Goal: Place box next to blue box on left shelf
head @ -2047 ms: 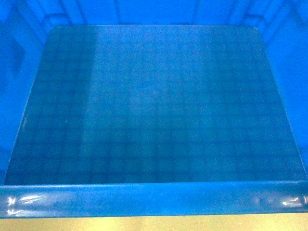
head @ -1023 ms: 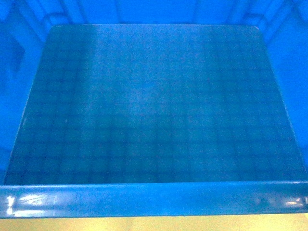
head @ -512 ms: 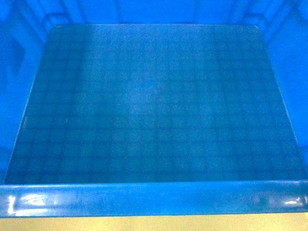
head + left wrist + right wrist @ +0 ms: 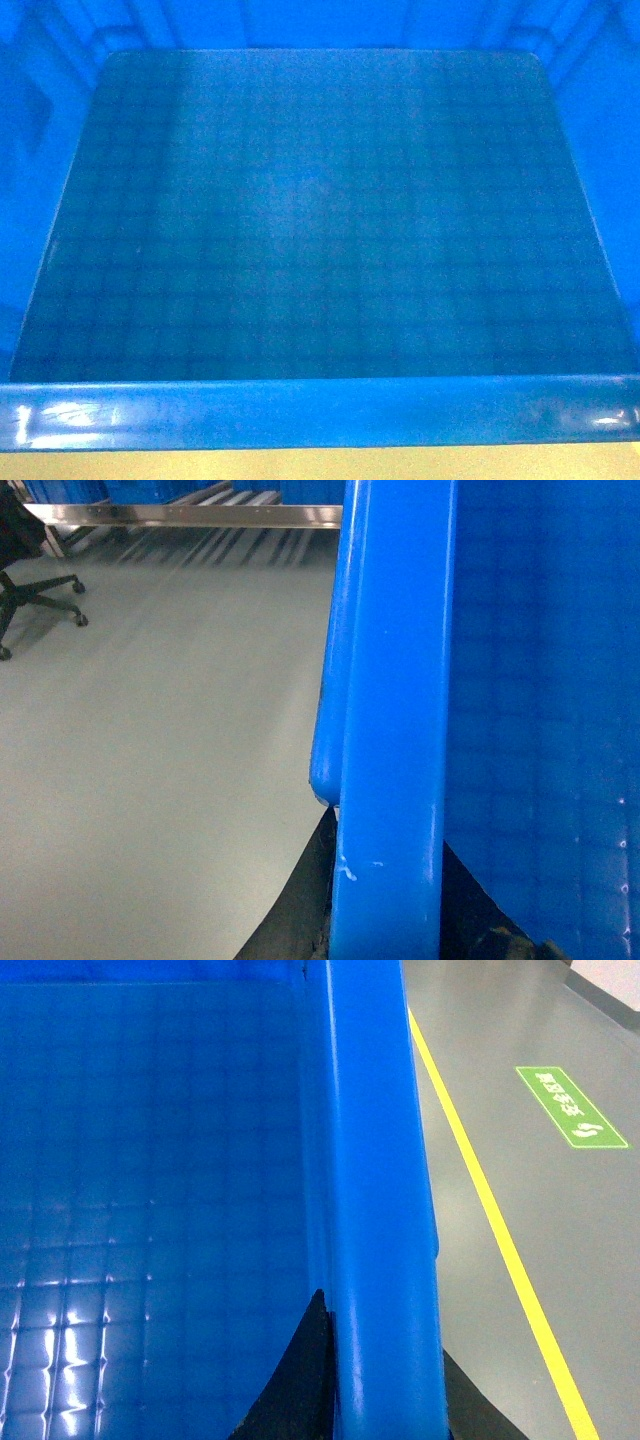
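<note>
Head view: the box [image 4: 320, 230] fills the frame, its gridded floor bare; left wrist view: the left gripper [image 4: 385, 920] straddles the box's left rim, clamped on it; right wrist view: the right gripper [image 4: 385, 1380] likewise clasps the right rim above the grey floor [image 4: 540, 1060].

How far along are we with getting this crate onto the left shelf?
Done: the box looks picked up, with the left gripper astride one side rim and the right gripper astride the other. In hand: carrying it above grey floor. Left: a rack edge shows far ahead in the left wrist view; reaching and placing remain.
</note>
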`<state>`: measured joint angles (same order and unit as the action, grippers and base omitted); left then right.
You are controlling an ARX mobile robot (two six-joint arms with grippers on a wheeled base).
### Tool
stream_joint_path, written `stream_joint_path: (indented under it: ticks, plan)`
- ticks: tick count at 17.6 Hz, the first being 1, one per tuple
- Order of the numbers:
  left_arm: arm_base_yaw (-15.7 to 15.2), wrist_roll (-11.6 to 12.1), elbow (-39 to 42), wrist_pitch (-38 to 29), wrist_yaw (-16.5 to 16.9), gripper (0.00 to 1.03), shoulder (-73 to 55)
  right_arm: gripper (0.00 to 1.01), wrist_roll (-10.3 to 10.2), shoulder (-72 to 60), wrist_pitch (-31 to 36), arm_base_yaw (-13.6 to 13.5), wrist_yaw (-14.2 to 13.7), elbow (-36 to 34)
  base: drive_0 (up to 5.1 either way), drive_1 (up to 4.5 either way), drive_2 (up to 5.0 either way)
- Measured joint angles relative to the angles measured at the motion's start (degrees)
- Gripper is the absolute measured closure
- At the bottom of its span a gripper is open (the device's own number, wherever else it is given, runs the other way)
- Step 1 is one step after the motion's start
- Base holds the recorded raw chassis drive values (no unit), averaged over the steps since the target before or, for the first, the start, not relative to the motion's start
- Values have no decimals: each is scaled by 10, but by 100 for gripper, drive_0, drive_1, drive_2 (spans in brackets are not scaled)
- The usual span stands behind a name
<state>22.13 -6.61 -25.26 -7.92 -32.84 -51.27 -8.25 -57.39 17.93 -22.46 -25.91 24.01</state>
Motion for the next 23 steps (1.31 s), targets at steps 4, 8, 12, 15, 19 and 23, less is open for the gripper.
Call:
stream_joint_path:
  ticks: [4,8,12,15,19,23]
  plan:
    - [0,0,0,-3,0,91,0,91,0,0,1,0,-1,0,2,404,-400]
    - [1,0,0,-2,0,91,0,91,2,0,1,0,-2,0,-4,400,-408]
    - [1,0,0,1,0,91,-1,91,2,0,0,0,-1,0,-2,403,-406]
    - [1,0,0,1,0,91,-1,91,2,0,-1,0,-2,0,0,404,-405]
    - [1,-1,0,1,0,91,-1,91,2,0,0,0,-2,0,2,406,-403]
    - [1,0,0,-1,0,91,0,91,2,0,1,0,-2,0,4,409,-401]
